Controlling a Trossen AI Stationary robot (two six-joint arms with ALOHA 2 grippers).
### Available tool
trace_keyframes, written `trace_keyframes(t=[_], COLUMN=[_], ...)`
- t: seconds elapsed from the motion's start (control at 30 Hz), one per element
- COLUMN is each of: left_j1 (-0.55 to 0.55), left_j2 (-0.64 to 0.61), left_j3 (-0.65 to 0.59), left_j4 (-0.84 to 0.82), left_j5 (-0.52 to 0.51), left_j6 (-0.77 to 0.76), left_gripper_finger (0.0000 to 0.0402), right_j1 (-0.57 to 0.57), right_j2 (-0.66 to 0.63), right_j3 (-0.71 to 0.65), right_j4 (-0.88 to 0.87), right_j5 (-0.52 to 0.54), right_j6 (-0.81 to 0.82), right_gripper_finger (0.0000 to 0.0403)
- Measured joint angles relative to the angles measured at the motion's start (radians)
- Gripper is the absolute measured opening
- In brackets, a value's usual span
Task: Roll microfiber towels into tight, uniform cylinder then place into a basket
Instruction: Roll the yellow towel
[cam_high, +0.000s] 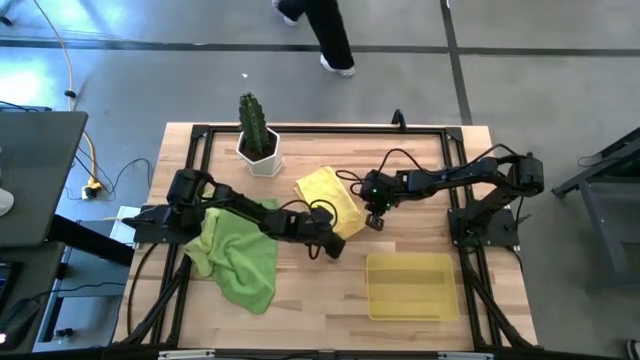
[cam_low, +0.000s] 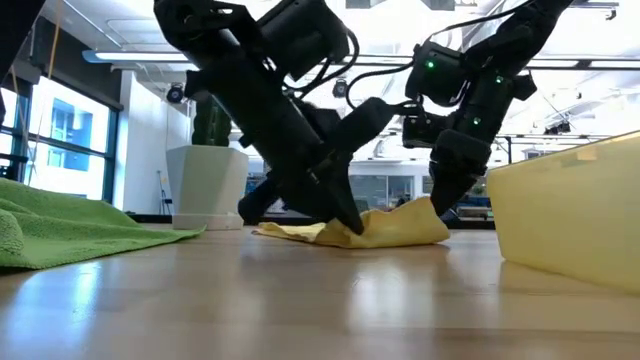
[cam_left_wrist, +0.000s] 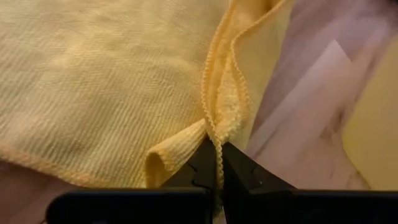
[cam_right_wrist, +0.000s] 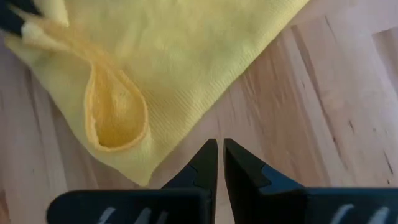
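High view, wooden table (cam_high: 310, 290), grey floor (cam_high: 560, 80)

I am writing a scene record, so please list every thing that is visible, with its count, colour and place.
yellow towel: one, bright yellow, flat at table centre.
green towels: lime green heap, count unclear, table's left side.
basket: one, translucent yellow, empty, right of the heap.
cactus pot: one, white, holding a green cactus, far edge.
table: one, light wood.
person: legs only, dark trousers, beyond the table.
left gripper: black, shut on the yellow towel's edge.
right gripper: black, shut, empty, beside the yellow towel.
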Motion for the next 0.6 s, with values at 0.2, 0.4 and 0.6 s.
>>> trace_keyframes(t=[0.2,0.4,0.6], left_j1=[0.010,0.012,0.012], left_j2=[0.000,0.000,0.000], left_j3=[0.000,0.002,0.002], left_j4=[-0.045,-0.072,-0.074], left_j5=[-0.007,-0.010,-0.009], left_j6=[-0.024,-0.025,-0.009], left_gripper_finger=[0.0000,0.0000,0.0000], right_j1=[0.000,0.035,0.098], right_j2=[-0.022,-0.085,-0.055], right_j3=[0.001,0.002,0.002], right_j4=[-0.012,-0.013,0.096], right_j5=[-0.001,-0.080,-0.059], right_j6=[-0.061,-0.124,-0.147], right_gripper_finger=[0.0020,0.0020,0.0020])
